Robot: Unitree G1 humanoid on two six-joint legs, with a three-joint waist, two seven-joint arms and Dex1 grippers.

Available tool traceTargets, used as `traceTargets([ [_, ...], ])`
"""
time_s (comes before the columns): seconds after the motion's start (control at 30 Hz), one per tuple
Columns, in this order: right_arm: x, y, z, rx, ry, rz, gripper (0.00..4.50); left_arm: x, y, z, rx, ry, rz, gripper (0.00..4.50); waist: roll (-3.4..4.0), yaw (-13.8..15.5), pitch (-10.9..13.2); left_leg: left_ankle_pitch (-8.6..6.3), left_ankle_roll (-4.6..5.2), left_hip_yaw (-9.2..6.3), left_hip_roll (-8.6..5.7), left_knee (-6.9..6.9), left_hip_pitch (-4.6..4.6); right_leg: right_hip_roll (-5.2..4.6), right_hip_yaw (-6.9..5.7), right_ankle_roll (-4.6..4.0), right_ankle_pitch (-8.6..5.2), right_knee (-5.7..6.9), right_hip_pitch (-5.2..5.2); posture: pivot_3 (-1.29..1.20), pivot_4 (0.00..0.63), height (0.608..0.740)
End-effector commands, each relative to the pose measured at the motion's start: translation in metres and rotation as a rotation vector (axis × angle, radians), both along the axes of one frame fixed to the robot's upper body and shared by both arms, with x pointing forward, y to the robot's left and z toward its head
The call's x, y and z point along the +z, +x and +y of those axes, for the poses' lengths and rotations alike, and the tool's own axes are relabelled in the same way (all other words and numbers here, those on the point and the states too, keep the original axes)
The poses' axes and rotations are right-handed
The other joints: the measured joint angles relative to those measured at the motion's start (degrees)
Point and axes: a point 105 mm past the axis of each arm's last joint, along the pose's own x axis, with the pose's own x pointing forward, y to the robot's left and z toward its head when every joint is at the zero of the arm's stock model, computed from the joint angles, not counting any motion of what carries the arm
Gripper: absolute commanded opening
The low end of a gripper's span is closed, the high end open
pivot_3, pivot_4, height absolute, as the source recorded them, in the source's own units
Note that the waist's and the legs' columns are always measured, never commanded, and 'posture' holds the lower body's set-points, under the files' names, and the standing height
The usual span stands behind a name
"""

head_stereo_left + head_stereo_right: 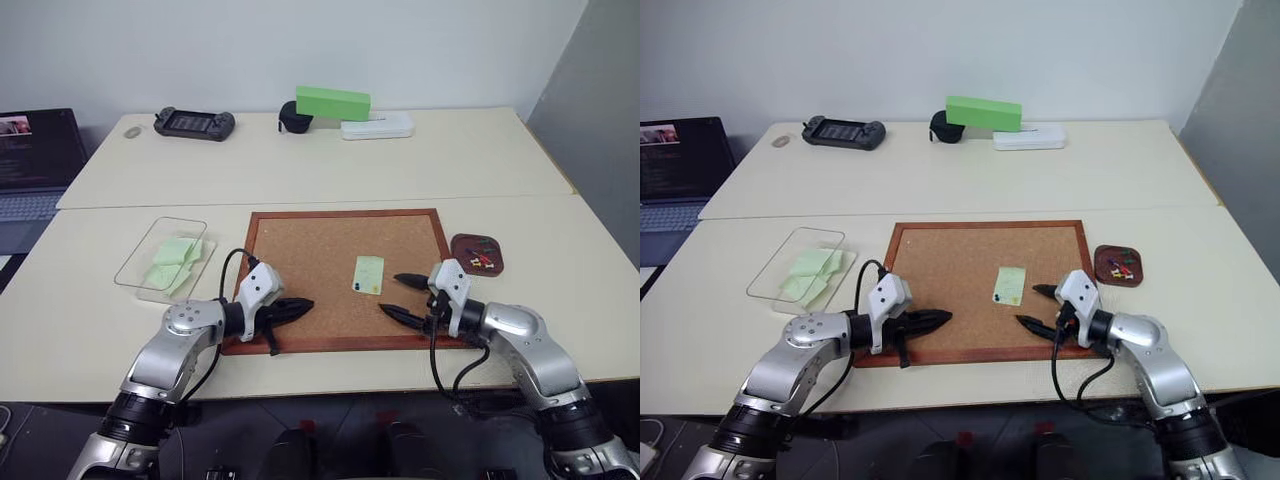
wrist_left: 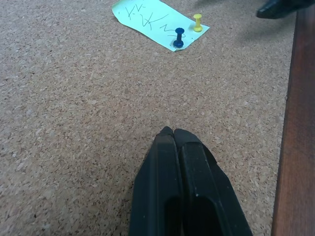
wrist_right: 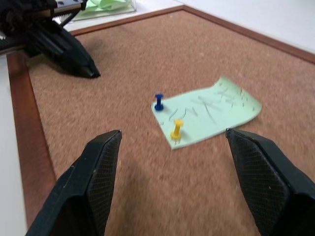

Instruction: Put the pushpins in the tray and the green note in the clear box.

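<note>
Left eye view: corkboard (image 1: 320,260) lies mid-tabletop; clear box (image 1: 160,255) to its left, tray (image 1: 477,254) to its right; green note (image 1: 368,274) is pinned near the board's middle by two pushpins (image 3: 167,116); left claw (image 1: 296,308) closed, right claw (image 1: 402,296) open, empty.

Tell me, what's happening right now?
Left hand shut, right hand open, both empty. Green note pinned to corkboard by two pushpins. Nothing blocking.

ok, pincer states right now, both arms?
Left pincer: closed, holding nothing, over the corkboard.
Right pincer: open, empty, facing the green note.
</note>
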Motion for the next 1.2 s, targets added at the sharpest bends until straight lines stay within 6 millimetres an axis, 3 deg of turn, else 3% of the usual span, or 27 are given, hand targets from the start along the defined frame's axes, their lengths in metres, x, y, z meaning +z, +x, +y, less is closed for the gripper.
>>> traceTargets([
  [0.03,0.001,0.004,0.007,0.029,-0.004,-0.033,3.59,-0.026,-0.009,0.011,0.026,0.066,0.097,0.00,0.00,0.0,0.0,0.00,0.00,0.00,0.00,-0.01,0.00,0.00,0.00,0.00,0.00,0.00,0.00,0.00,0.150,0.740],
  [0.47,-0.010,0.013,0.026,0.063,0.008,-0.013,3.59,-0.026,-0.012,0.010,0.025,0.067,0.098,0.00,0.00,-0.1,0.0,0.00,0.00,-0.01,0.01,-0.05,-0.01,0.00,-0.01,-0.01,0.00,0.00,-0.03,0.00,0.150,0.740],
  [1.07,-0.010,0.021,0.025,0.045,0.019,0.021,0.25,-0.023,-0.008,0.007,0.039,0.051,0.082,0.00,0.00,-0.1,0.0,0.00,0.00,-0.01,0.02,-0.05,0.00,-0.01,-0.01,-0.01,0.00,0.01,-0.03,0.00,0.150,0.740],
  [1.2,-0.009,0.022,0.025,0.041,0.024,0.017,0.03,-0.024,-0.009,0.006,0.036,0.053,0.084,0.00,0.00,-0.1,0.0,0.00,0.00,-0.02,0.01,-0.04,0.00,-0.01,-0.01,-0.01,0.00,0.01,-0.03,0.00,0.150,0.740],
])
